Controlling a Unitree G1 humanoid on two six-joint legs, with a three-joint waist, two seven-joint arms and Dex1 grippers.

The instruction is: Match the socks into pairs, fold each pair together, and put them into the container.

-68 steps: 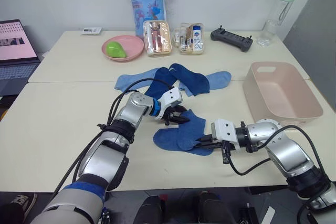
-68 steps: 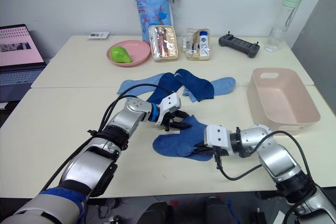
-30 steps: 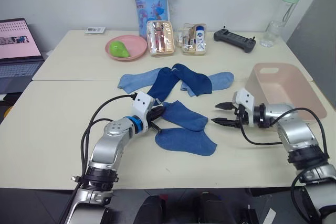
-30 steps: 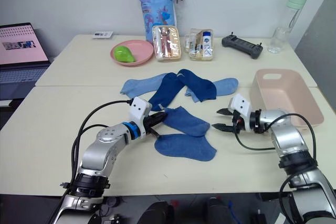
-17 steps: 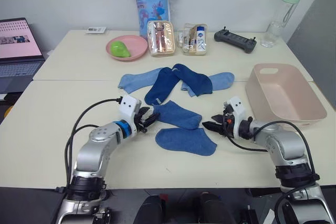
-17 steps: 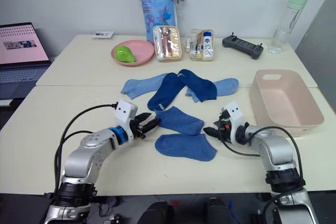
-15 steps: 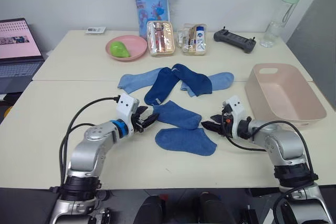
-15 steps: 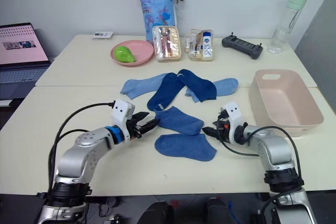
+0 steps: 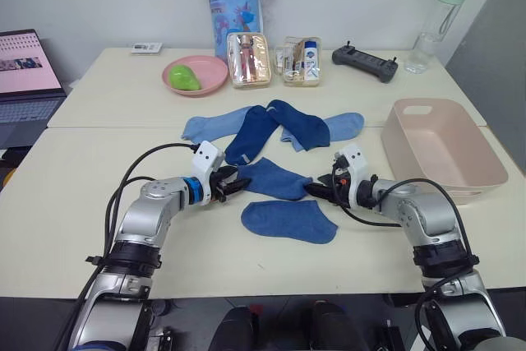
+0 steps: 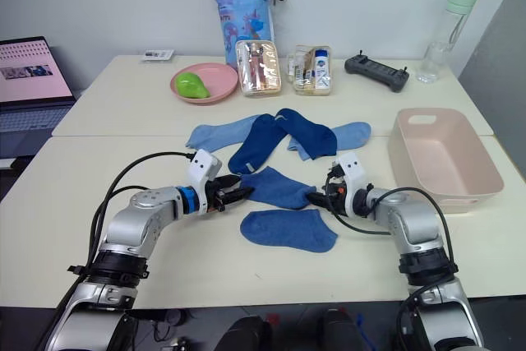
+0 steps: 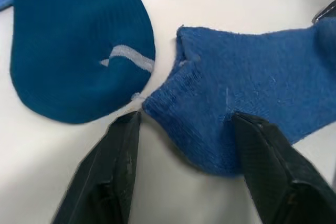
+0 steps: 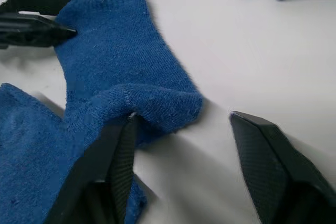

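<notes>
The nearest sock (image 9: 289, 219) lies flat on the table (image 9: 74, 203), with bare tabletop open between it and the near edge. Just beyond it lies a second medium-blue sock (image 9: 275, 179), set between both grippers.

The left gripper (image 9: 233, 184) sits at this sock's left end. Its fingers (image 11: 118, 166) are spread, one on each side of the cuff corner, resting on the table and not closed on the fabric. The right gripper (image 9: 319, 191) sits at the sock's right end. Its fingers (image 12: 262, 161) are also spread; one touches the raised toe fold, the other stands apart on bare table.

Farther back, four more socks form a loose row: a light blue sock (image 9: 212, 125) at the left, two dark blue socks (image 9: 251, 134) (image 9: 297, 123) overlapping in the middle, and a light blue sock (image 9: 343, 125) at the right.

The container (image 9: 444, 154) stands at the right, a small gap away from the right light blue sock, near the table's right edge.
</notes>
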